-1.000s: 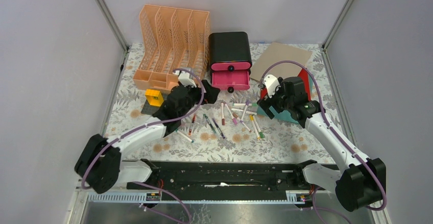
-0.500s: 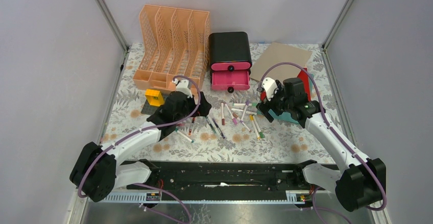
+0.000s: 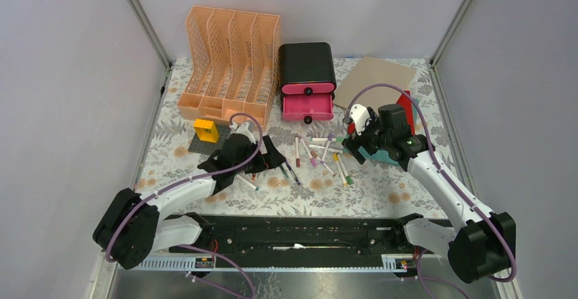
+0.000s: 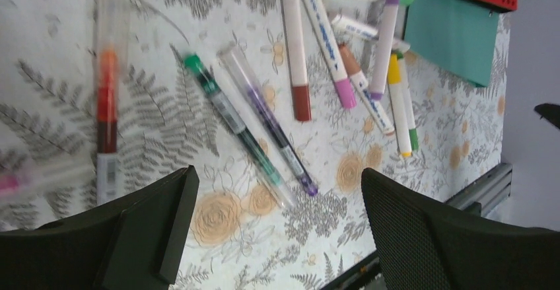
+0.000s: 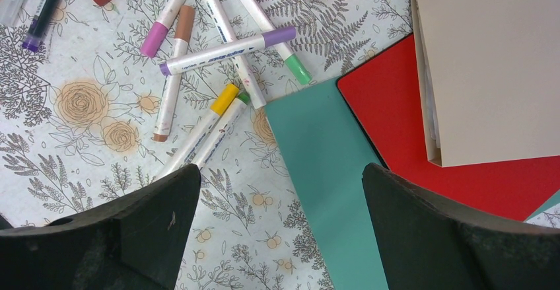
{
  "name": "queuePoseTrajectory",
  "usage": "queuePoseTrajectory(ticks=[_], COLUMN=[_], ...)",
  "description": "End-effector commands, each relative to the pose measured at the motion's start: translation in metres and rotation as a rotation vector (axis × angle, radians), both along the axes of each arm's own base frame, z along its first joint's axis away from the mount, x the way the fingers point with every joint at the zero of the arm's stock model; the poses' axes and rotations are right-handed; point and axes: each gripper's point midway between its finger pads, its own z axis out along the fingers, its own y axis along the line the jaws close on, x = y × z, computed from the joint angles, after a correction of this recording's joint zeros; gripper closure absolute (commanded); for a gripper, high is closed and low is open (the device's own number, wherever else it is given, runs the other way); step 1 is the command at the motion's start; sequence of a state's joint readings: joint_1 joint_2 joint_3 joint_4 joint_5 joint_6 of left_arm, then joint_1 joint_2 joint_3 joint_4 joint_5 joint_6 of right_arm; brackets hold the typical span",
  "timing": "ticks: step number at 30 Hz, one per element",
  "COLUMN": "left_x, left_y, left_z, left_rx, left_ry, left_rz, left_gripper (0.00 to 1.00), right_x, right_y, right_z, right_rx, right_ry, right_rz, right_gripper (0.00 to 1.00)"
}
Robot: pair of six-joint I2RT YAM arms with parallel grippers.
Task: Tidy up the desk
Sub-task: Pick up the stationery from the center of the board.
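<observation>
Evidently the left gripper (image 4: pixel 277 201) and right gripper (image 5: pixel 280 201) are spread wide, empty. The green pen (image 4: pixel 231 121), at eleven o'clock of the left jaws, should be straddled crosswise, the purple pen (image 4: pixel 267 115) excluded.

**Florals, peach, pink and teal**

Pale grey-white worktop (image 3: pixel 382 193), printed with grey ferns and tan-orange flowers. At 11 o'clock, peach-orange slotted file rack (image 3: pixel 232 47). At 12, black drawer box (image 3: pixel 307 64) with hot-pink fronts. At 10, yellow block (image 3: pixel 205 131). Between 1 and 3, beige folder (image 5: pixel 489 59), red board (image 5: pixel 422 125), teal sheet (image 5: pixel 323 171). Mid-worktop, white markers (image 5: pixel 224 51) capped purple, yellow, green, brown.
</observation>
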State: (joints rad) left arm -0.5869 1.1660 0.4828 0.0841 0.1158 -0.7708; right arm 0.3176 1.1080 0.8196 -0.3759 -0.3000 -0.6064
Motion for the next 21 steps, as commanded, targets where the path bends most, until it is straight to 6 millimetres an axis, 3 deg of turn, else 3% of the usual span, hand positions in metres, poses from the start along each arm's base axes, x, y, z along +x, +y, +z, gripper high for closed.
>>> queuePoseTrajectory(ticks=[1, 7, 9, 12, 14, 21], left_x=[-0.008, -0.019, -0.022, -0.022, -0.020, -0.013], left_y=[-0.019, -0.038, -0.041, -0.036, -0.032, -0.035], left_z=[0.007, -0.010, -0.017, -0.029, -0.032, -0.035], left_rx=[-0.071, 0.015, 0.050, 0.113, 0.145, 0.193], left_ry=[0.031, 0.092, 0.105, 0.133, 0.137, 0.122], left_rz=[0.025, 0.082, 0.108, 0.178, 0.213, 0.218], left_gripper=[0.02, 0.07, 0.16, 0.21, 0.32, 0.38], right_x=[-0.002, -0.003, -0.002, -0.002, -0.003, -0.003], right_y=[0.001, 0.002, 0.001, 0.002, 0.002, 0.002], right_z=[0.006, 0.007, 0.007, 0.008, 0.007, 0.006], right_rx=[0.011, 0.015, 0.014, 0.015, 0.015, 0.011], right_ry=[-0.021, -0.022, -0.024, -0.025, -0.022, -0.012], right_rz=[0.017, 0.022, 0.020, 0.022, 0.024, 0.025], right_gripper=[0.00, 0.00, 0.00, 0.00, 0.00, 0.00])
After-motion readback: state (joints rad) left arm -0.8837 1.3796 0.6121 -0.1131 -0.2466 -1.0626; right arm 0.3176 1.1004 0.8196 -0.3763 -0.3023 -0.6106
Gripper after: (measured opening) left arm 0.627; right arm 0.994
